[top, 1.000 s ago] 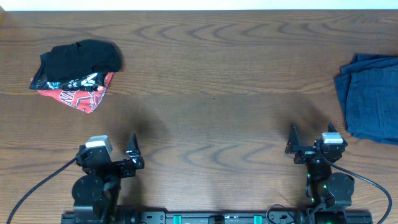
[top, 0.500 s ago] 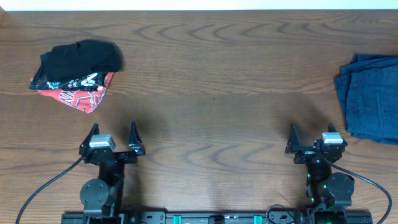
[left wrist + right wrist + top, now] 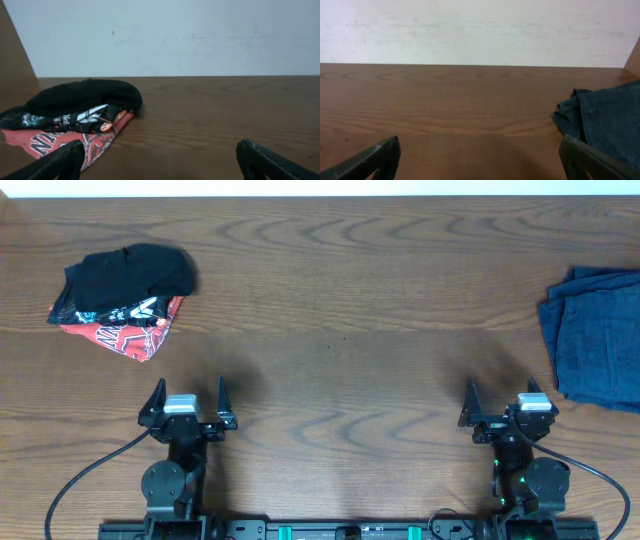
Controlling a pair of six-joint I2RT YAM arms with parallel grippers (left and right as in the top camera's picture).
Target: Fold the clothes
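Observation:
A crumpled black and red garment (image 3: 122, 295) lies at the table's far left; it also shows in the left wrist view (image 3: 75, 117). A folded dark blue garment (image 3: 596, 335) lies at the right edge and shows in the right wrist view (image 3: 605, 117). My left gripper (image 3: 187, 402) is open and empty near the front edge, well short of the black and red garment; its fingertips frame bare wood in the left wrist view (image 3: 160, 160). My right gripper (image 3: 497, 402) is open and empty at the front right, left of the blue garment, over bare wood in the right wrist view (image 3: 480, 157).
The wooden table (image 3: 340, 310) runs to a white wall (image 3: 165, 35) at the back. Black cables (image 3: 85, 475) trail from both grippers at the front edge.
My left gripper has swung to the right and turned so its fingers point straight toward the back of the table. The right arm and both garments have not moved.

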